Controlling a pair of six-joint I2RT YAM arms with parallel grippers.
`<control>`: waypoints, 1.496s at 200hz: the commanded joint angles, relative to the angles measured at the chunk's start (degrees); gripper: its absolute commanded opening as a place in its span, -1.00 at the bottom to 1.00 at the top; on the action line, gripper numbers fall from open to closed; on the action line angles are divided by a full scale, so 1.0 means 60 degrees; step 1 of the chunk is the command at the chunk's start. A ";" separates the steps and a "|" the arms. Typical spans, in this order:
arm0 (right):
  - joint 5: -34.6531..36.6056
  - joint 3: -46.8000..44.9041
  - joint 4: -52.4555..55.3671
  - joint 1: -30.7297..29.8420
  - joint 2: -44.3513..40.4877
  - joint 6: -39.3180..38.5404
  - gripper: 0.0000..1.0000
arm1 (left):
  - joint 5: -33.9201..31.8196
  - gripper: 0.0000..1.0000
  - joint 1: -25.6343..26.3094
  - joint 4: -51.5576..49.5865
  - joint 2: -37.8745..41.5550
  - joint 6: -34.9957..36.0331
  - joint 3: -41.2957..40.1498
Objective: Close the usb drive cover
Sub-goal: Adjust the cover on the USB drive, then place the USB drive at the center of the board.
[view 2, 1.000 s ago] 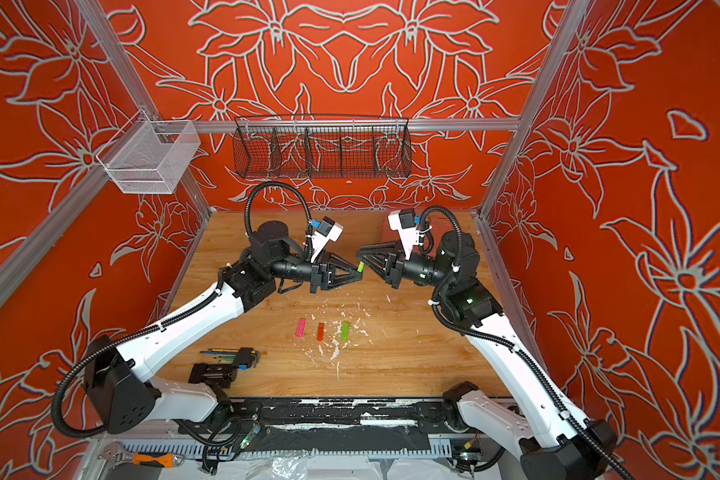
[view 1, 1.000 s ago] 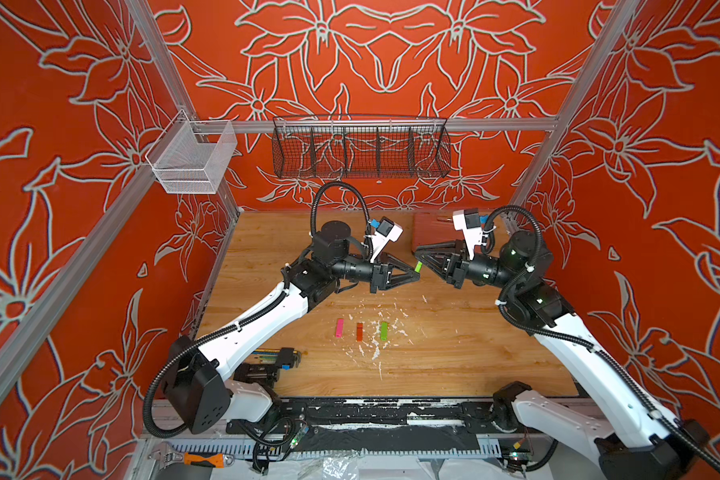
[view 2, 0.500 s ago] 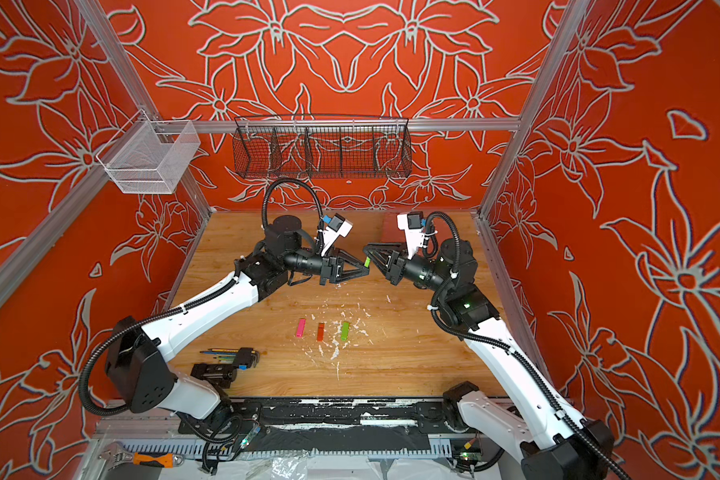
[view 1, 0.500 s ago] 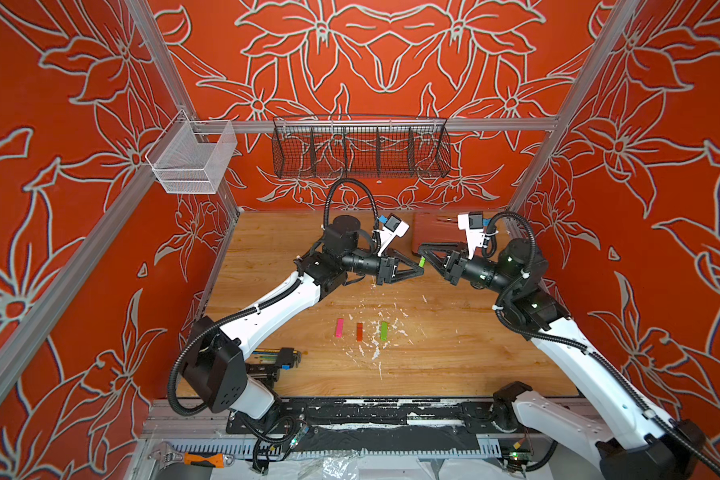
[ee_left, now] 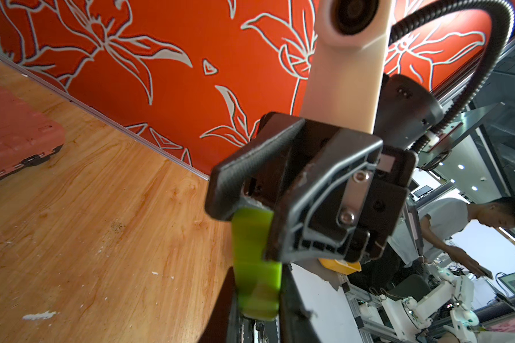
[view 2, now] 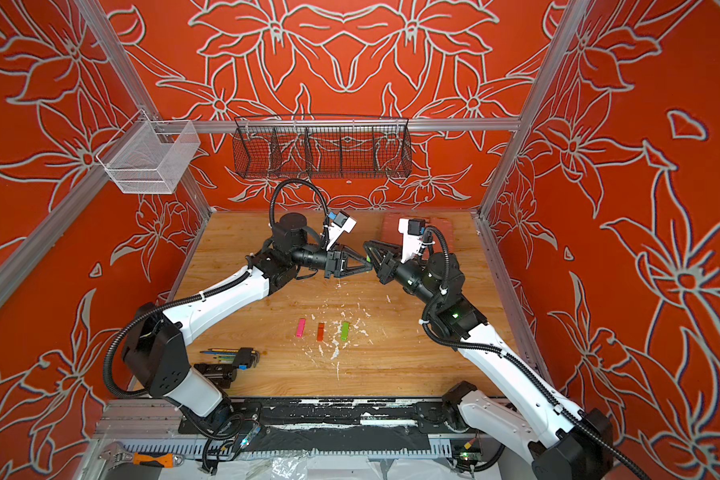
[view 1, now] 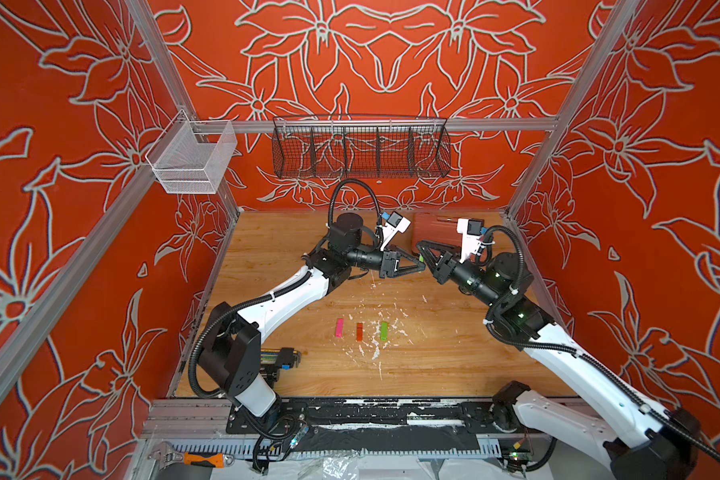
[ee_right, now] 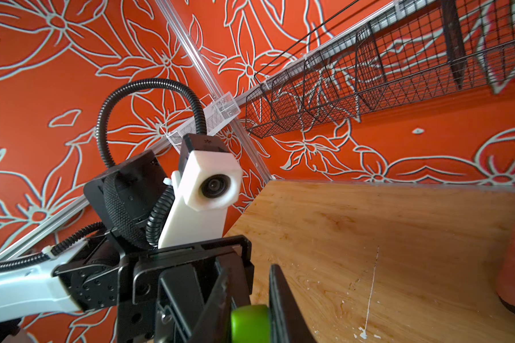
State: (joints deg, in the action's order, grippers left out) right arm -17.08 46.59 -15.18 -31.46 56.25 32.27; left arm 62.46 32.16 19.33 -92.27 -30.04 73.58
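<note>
A green usb drive (ee_left: 254,267) hangs in the air over the back middle of the table, gripped from both ends. My left gripper (ee_left: 257,300) is shut on its lower section. My right gripper (ee_right: 249,300) is shut on the other end, whose rounded green tip (ee_right: 250,323) shows between its fingers. The drive's two green sections meet at a seam, and I cannot tell which is the cover. In both top views the left gripper (view 1: 419,266) (view 2: 366,267) and the right gripper (view 1: 425,254) (view 2: 371,254) stand tip to tip, with only a speck of green drive (view 1: 421,258) showing.
A pink drive (view 1: 339,327), an orange drive (view 1: 359,331) and a green drive (view 1: 384,331) lie in a row mid-table among white flecks. A red case (view 1: 433,226) sits at the back. Hand tools (view 1: 281,359) lie front left. A black wire basket (view 1: 360,145) hangs on the rear wall.
My left arm has moved right, and my right gripper has turned. A gap separated the gripper tips a second ago; now they meet on the green drive. Both have stayed shut.
</note>
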 commanded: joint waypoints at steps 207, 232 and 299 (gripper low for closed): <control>0.0371 0.1413 0.6819 0.1347 -0.1807 -0.1704 0.10 | -0.3106 -1.00 -0.0046 -0.2171 0.1300 0.1567 -0.1406; 0.1441 0.1351 0.7731 0.1347 -0.1167 -0.1850 0.12 | -0.7270 -1.00 0.0721 -0.6238 0.0931 0.2145 -0.1087; 0.2374 -0.0365 0.7263 0.1216 -0.0703 -0.1306 0.17 | -1.0151 -1.00 0.1812 -0.7351 -0.1028 0.0820 -0.2025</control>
State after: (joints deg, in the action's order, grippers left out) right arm -7.01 46.22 27.94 -23.75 52.97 23.29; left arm 10.02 42.04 -19.38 -95.53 -22.55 61.95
